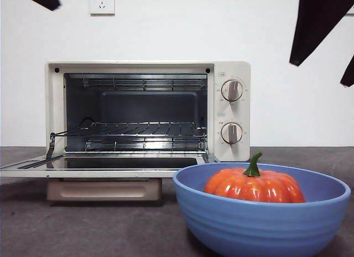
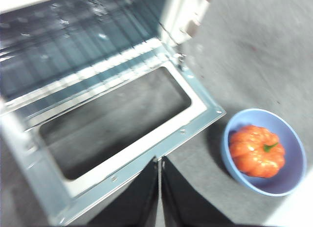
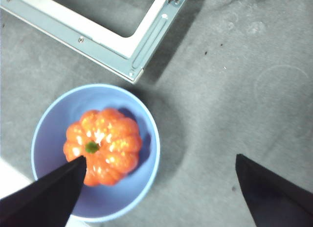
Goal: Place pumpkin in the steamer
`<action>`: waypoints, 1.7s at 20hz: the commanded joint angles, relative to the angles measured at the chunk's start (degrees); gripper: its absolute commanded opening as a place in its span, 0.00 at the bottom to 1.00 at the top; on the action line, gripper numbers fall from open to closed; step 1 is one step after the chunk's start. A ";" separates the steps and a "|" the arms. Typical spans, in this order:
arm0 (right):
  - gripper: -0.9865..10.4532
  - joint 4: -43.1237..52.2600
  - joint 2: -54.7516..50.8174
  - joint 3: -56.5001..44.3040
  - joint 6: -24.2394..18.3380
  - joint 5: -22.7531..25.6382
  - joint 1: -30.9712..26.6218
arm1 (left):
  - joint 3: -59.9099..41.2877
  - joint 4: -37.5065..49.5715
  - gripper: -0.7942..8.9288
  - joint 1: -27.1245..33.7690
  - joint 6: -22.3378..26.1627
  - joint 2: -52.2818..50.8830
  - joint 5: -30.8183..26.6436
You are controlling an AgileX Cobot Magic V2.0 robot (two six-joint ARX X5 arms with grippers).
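The orange pumpkin with its green stem lies in a blue bowl at the front right. The cream steamer stands behind with its door folded down flat and its rack showing. My right gripper hangs open high over the bowl, one jaw above the pumpkin's edge. My left gripper is shut and empty, above the door's front edge.
A wall socket sits on the white wall behind. Two round knobs are on the steamer's right panel. Grey table surface stretches to the right of the bowl.
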 commanded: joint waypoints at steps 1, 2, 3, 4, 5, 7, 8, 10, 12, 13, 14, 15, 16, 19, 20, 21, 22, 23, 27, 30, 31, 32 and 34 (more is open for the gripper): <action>0.48 2.08 1.36 -0.63 1.86 -1.90 0.28 | -3.82 1.18 0.10 1.57 -0.85 -4.66 -0.07; 0.47 3.21 1.64 -1.38 2.34 -2.54 0.28 | -5.60 1.16 0.10 2.34 -1.01 -6.82 -0.07; 0.47 4.70 1.92 -2.58 2.91 -2.93 0.28 | -7.15 0.87 0.10 2.91 -1.03 -8.83 -0.07; 0.46 5.66 2.03 -3.74 3.41 -3.13 0.28 | -8.17 0.00 0.10 3.23 -1.01 -10.54 -0.07; 0.45 6.73 2.27 -5.11 4.33 -3.15 0.28 | -8.83 -0.94 0.10 3.32 -0.98 -12.00 -0.07; 0.44 8.79 2.29 -7.89 5.11 -3.10 0.28 | -9.73 -1.88 0.10 3.30 -0.96 -14.78 -0.07; 0.43 9.53 2.29 -8.96 5.64 -3.13 0.28 | -9.94 -2.01 0.10 3.30 -0.96 -15.96 -0.07; 0.41 11.26 2.29 -10.84 6.49 -3.15 0.28 | -9.94 -2.19 0.10 3.30 -0.98 -17.42 -0.07; 0.39 12.83 2.64 -12.59 7.21 -3.13 0.35 | -9.94 -2.19 0.10 3.30 -0.98 -18.01 -0.07; 0.38 13.38 3.08 -13.25 7.43 -3.13 0.37 | -9.94 -2.21 0.10 3.30 -0.98 -18.01 -0.07; 0.36 14.01 3.78 -13.81 7.48 -3.13 0.42 | -9.94 -2.21 0.10 3.30 -0.98 -17.99 -0.07; 0.36 14.56 4.50 -14.29 7.52 -3.15 0.42 | -9.94 -2.19 0.10 3.30 -0.98 -17.92 -0.07; 0.35 15.39 5.60 -14.86 7.72 -3.15 0.50 | -9.94 -2.19 0.10 3.30 -0.98 -17.92 -0.07; 0.29 17.88 8.72 -15.82 7.69 -3.10 0.50 | -9.94 -2.21 0.10 3.30 -0.98 -17.92 -0.07; 0.27 18.62 9.66 -15.82 7.69 -3.10 0.50 | -9.94 -2.21 0.10 3.30 -0.98 -17.92 -0.07; 0.26 19.39 10.40 -15.82 7.69 -3.10 0.50 | -9.94 -2.21 0.10 3.30 -0.98 -17.92 -0.07; 0.25 19.96 11.04 -15.82 7.72 -3.13 0.50 | -9.94 -2.21 0.10 3.30 -0.98 -17.92 -0.07; 0.23 20.33 11.85 -15.82 7.69 -3.13 0.50 | -9.94 -2.19 0.10 3.30 -0.98 -17.92 -0.07; 0.20 20.74 13.90 -15.82 7.67 -3.17 0.52 | -9.94 -2.19 0.10 3.30 -0.98 -17.92 -0.07; 0.10 21.35 13.88 -15.82 7.67 -3.37 0.52 | -9.94 -2.19 0.10 3.30 -0.96 -17.92 -0.07; 0.09 21.31 13.88 -15.82 7.69 -4.02 0.52 | -9.94 -2.16 0.10 3.30 -0.96 -17.92 -0.07; 0.09 21.31 13.86 -15.82 7.74 -5.05 0.52 | -9.94 -2.14 0.10 3.30 -0.92 -17.90 -0.07; 0.09 21.27 13.53 -15.78 8.81 -5.70 0.66 | -9.94 -1.99 0.10 3.30 -0.92 -17.88 -0.07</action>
